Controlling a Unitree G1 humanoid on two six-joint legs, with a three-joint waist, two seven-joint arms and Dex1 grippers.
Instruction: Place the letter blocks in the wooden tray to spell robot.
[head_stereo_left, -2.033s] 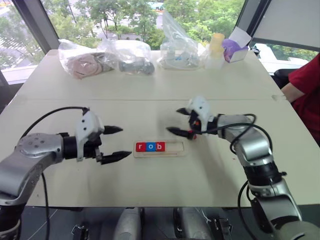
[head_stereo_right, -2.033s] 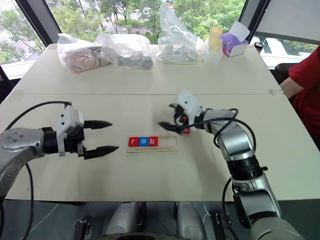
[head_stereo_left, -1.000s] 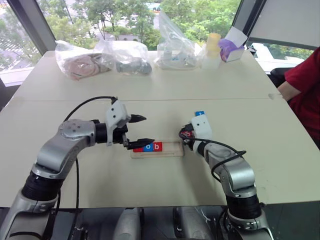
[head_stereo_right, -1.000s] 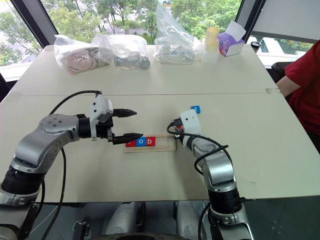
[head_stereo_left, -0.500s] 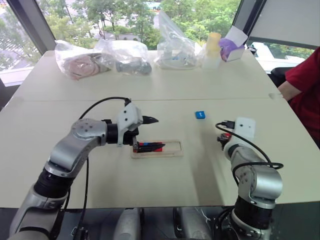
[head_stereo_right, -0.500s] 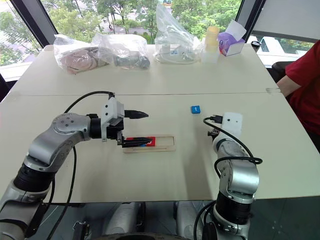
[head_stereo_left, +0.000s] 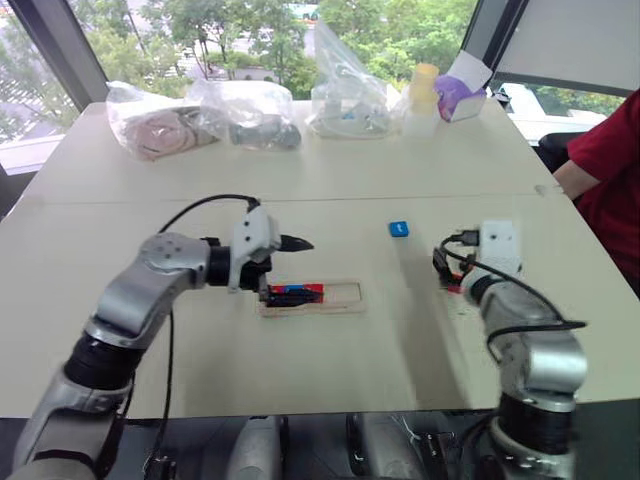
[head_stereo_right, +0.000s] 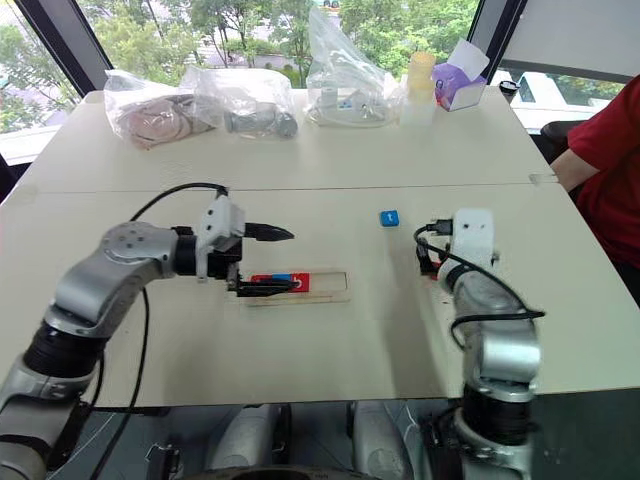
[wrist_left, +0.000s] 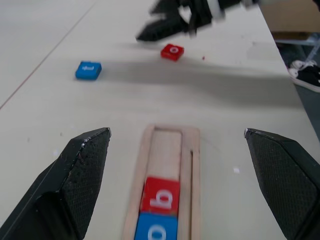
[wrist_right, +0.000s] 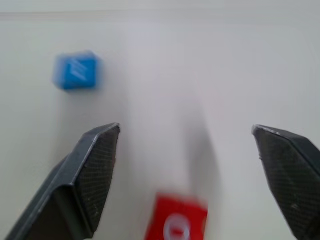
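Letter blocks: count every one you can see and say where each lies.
4 visible. A blue o and red b sit in the wooden tray; a red o and a blue block lie loose on the table. The left gripper may hide another.

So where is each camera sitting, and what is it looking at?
Left eye and right eye views: on the head, looking down over the table, both arms showing.
Left wrist view: on the left arm, looking along its open left gripper at the wooden tray; the right gripper shows too.
Right wrist view: looking between the open fingers at the table.
Shared: both wrist views show the red o tile and the blue tile.
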